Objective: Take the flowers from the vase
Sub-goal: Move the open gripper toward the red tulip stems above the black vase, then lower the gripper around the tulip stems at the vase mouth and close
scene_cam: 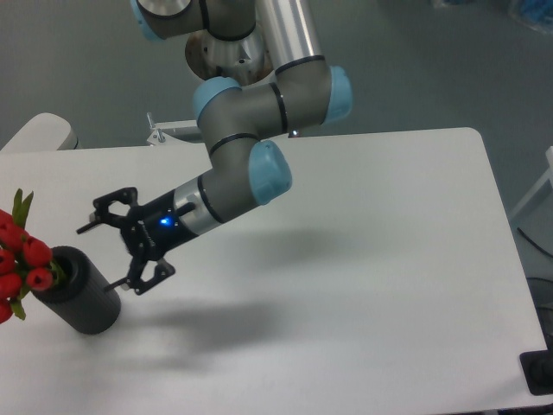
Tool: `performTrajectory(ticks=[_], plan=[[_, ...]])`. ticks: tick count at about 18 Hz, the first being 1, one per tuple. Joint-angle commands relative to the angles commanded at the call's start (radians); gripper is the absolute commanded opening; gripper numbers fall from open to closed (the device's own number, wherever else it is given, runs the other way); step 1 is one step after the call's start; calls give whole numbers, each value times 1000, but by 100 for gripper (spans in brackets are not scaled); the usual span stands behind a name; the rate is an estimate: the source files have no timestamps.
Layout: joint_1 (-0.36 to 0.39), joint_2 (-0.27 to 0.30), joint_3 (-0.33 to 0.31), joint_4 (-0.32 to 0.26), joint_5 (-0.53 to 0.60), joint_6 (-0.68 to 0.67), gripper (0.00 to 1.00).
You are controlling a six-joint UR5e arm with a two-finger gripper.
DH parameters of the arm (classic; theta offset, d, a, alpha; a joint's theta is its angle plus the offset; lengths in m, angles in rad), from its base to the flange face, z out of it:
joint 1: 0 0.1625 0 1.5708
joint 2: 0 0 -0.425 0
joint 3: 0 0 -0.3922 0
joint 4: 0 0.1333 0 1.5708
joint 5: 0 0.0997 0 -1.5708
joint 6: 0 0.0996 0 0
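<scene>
Red buds: the flowers sit at the far left edge of the frame, partly cut off by it, green leaves poking up above the red heads. We see no stems; they are hidden inside or behind the holder.
Dark grey cylinder: the vase stands in the lower left, leaning toward lower right as the camera sees it, flowers spilling out of its upper-left mouth.
White surface: the table carries the vase and the arm's shadow; nothing else on it that we can make out.
Claw: the gripper is spread wide, holding nothing, blue status light on at the wrist. It hangs left of centre, just right of the vase's top, pointing left toward the flowers.
Contact: none that we can see. The lower finger overlaps the vase's right shoulder in the picture, but we can't tell touching from in front of.
Done: approach mostly covered, as we judge it; claw is opened and aimed at the bunch.
Left: close the gap to the stems or heads, shut on them, lift them clear of the vase. Grasp not yet made, flowers not yet out.
Progress: we call it early, pre-grasp.
Risk: the vase is near the table's left edge; a sideways nudge could tip it.
</scene>
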Motion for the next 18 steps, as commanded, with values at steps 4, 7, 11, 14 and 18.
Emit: performTrajectory(ticks=[4,7,11,14,18], plan=[[-32,-9,-26,45,-2,2,100],[-49,-18,-29,84,-26,2,100],[-64,-32,-28,117,-31,0,100],[-74,-52,-20,155,-32,0,100],[-77,-69,-6,169,-31,0,100]])
